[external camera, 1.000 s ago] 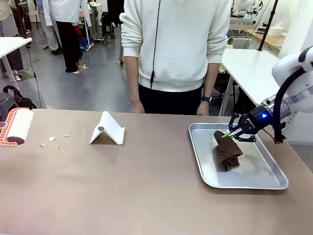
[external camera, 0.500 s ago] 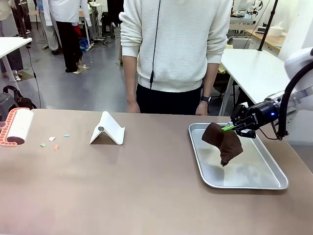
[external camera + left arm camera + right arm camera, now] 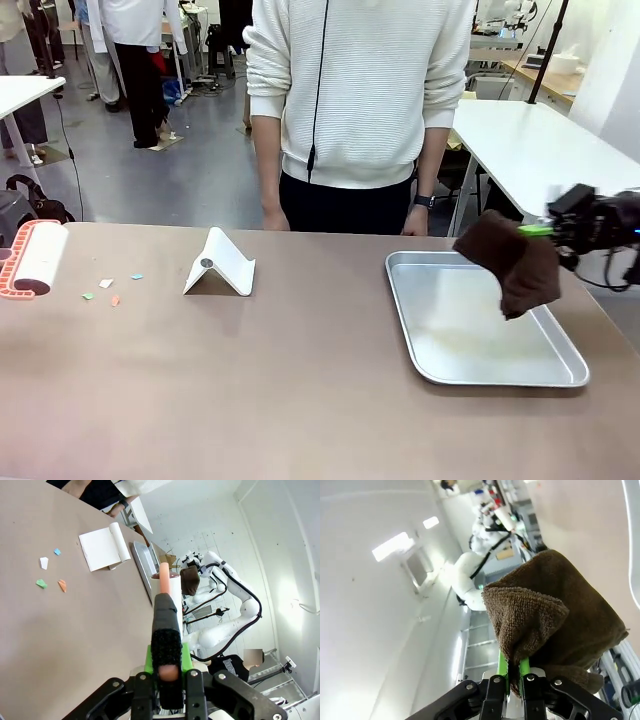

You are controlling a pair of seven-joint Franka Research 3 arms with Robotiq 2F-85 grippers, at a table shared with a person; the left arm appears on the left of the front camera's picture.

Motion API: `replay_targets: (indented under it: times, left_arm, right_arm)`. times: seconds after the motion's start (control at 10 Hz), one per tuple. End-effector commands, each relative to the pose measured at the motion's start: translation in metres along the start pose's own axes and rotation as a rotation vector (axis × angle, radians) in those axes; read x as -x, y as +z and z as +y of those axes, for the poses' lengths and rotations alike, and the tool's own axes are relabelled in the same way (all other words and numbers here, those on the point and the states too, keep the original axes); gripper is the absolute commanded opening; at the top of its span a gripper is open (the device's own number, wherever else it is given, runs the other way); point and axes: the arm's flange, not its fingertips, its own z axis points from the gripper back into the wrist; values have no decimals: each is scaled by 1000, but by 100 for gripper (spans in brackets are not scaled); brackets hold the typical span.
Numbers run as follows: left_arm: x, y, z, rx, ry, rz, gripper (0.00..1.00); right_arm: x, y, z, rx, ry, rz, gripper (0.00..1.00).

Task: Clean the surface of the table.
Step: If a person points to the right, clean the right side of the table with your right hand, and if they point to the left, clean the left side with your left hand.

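Table (image 3: 300,400), spread beneath with scraps (image 3: 105,284) near its left end, is yet unwiped: a brown cloth (image 3: 515,265) is pinched shut in the right gripper (image 3: 535,230) above the tray (image 3: 500,380), a lint roller (image 3: 172,585) in the left gripper (image 3: 169,655), so lowering seems called for.

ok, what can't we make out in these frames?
Front view, left edge: cuts off the handle of the lint roller.
Left wrist view: the left gripper and the handle hide part of the roll.
Front view: coloured scraps too small to identify.
Front view: the brown cloth in the right gripper covers the far right corner of the silver tray.
Right wrist view: the cloth blocks what lies under it.
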Motion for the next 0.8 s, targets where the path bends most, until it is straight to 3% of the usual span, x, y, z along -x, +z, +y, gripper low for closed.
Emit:
replay_targets:
  times: [0.0,0.5,0.6,0.7]
  left_arm:
    - [1,-2,-4,2,-16,-2,0]
    - [1,-2,-4,2,-16,-2,0]
    - [1,-2,-4,2,-16,-2,0]
    - [1,-2,-4,2,-16,-2,0]
  right_arm:
    - [35,32,-8,-95,129,-119,9]
    - [61,125,-61,-410,134,-502,9]
    - [58,120,-64,-381,134,-534,9]
    - [69,127,-63,-321,104,-431,9]
